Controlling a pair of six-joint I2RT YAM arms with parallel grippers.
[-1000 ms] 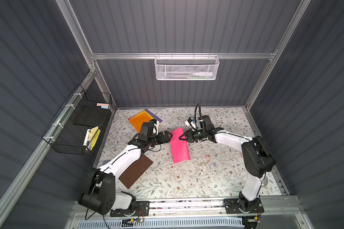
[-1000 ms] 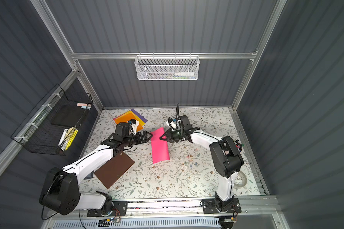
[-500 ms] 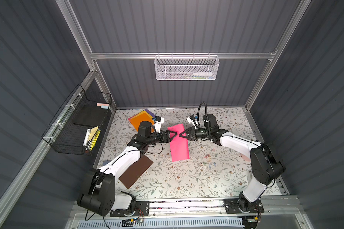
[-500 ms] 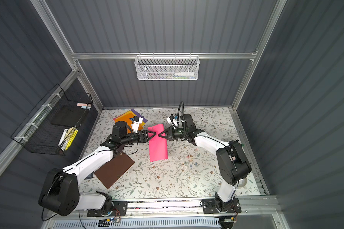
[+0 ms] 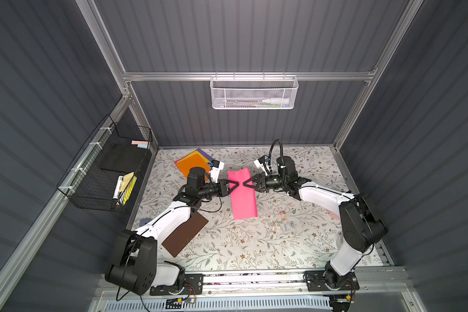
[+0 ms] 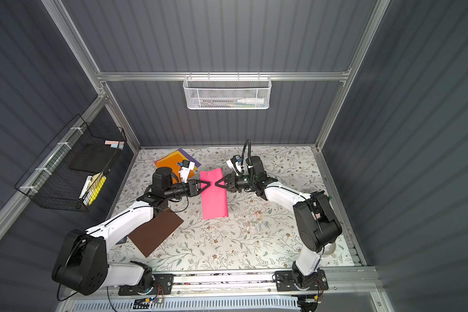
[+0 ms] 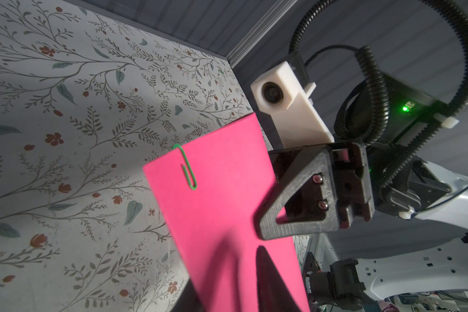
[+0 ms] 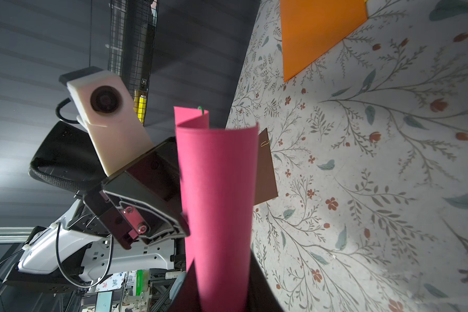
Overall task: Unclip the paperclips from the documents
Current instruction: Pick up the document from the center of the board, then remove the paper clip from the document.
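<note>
Item: magenta sheets (image 5: pixel 242 200), a pair, lifted off the table (image 5: pixel 254 248) where I am gripping them.
Left claw (image 5: pixel 234 185): I am clamping it on one long edge.
Right claw (image 5: pixel 246 184): I am pinching the opposite long edge, so the paper is bowing rather than dropping.
Green paperclip (image 7: pixel 185 167): riding the far short edge, unobstructed. I judge I am presenting it for pulling.
Loose paperclips (image 5: pixel 281 221): lying scattered near my right arm, already off.
Brown sheet (image 5: pixel 185 233): lying flat beneath my left arm, carrying a gold clip (image 8: pixel 264 143), awaiting its turn.
</note>
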